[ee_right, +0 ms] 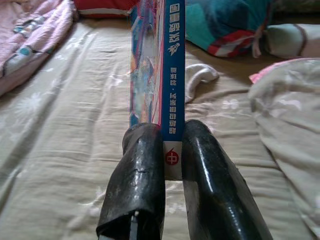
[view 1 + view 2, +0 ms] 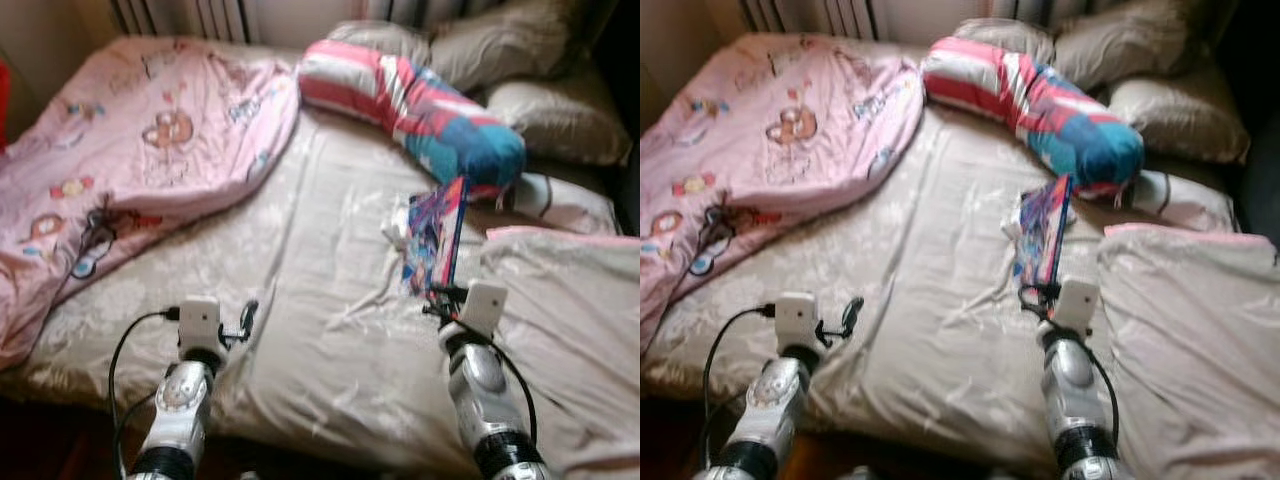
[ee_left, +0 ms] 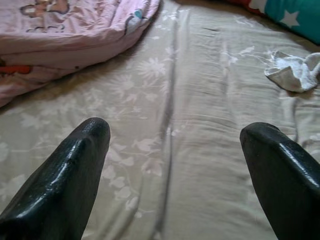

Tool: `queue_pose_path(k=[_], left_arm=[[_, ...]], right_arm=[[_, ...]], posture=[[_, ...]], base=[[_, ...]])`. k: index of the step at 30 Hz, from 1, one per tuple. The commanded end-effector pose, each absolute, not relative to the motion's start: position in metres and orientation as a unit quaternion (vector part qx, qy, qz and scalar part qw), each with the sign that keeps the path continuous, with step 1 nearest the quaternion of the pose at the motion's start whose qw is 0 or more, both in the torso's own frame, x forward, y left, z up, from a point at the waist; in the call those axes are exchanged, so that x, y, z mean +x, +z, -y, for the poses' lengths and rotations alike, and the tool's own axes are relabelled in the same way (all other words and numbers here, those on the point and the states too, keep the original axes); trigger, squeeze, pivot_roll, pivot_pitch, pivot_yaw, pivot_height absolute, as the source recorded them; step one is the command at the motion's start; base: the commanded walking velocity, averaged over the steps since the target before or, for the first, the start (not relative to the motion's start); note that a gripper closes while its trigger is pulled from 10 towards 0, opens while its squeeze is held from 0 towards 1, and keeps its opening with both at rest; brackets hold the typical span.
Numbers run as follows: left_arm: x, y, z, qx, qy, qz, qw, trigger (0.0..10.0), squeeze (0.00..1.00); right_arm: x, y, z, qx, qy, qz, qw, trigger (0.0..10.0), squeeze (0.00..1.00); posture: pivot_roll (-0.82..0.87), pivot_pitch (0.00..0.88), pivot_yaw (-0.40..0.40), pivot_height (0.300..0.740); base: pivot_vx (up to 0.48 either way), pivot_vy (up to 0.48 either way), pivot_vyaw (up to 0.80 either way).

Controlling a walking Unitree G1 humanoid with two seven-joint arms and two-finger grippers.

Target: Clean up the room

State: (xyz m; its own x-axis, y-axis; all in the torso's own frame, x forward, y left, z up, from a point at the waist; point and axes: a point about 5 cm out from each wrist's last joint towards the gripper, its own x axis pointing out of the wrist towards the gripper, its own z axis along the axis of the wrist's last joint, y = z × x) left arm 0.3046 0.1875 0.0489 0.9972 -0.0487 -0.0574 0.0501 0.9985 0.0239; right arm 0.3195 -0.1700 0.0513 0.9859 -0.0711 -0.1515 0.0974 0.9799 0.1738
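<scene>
A wide bed (image 2: 330,330) covered by a beige floral sheet takes up the head camera's view, its bedding in disarray. At ten o'clock a pink cartoon-print quilt (image 2: 140,160) lies bunched across the mattress and spills over the edge. At four o'clock a pale duvet (image 2: 560,330) with a pink edge is heaped on the sheet. Grey pillows (image 2: 520,50) are stacked at one o'clock against the head of the bed, and in front of them, between twelve and two o'clock, sprawls a long bolster (image 2: 420,105) striped red and white at one end and teal with stars at the other.

Just right of centre, the robot's right hand (image 1: 172,150) has its two black fingers pressed together on the white-and-blue spine of a thin, brightly coloured book (image 2: 437,235), holding it on edge above the sheet with the cover facing left; the printed characters on the spine run away from the wrist camera. A small crumpled white cloth (image 3: 295,72), possibly a sock, though the view is too soft to be sure, lies on the sheet just beyond the book, near the bolster.

At seven o'clock the left hand (image 3: 175,165) hovers low over bare sheet, its fingers spread wide apart and gripping nothing. No boxes, baskets or bins appear on the bed.
</scene>
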Motion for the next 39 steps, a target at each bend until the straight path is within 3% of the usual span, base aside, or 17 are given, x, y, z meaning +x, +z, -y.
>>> queue_pose_path(k=[1, 39], left_arm=[[0.301, 0.0426, -0.1881, 0.012, -0.023, -0.045, 0.999, 10.0, 0.0], [0.3017, 0.0434, -0.1876, 0.02, -0.024, -0.044, 0.999, 10.0, 0.0]], right_arm=[[0.3201, 0.0536, 0.1743, 0.091, -0.05, -0.066, 0.992, 10.0, 0.0], [0.3204, 0.0535, 0.1744, 0.088, -0.046, -0.068, 0.993, 10.0, 0.0]], posture=[[0.12, 0.179, -0.028, 0.74], [0.12, 0.182, -0.029, 0.74]], base=[[0.0, 0.0, -0.77], [0.0, 0.0, -0.77]])
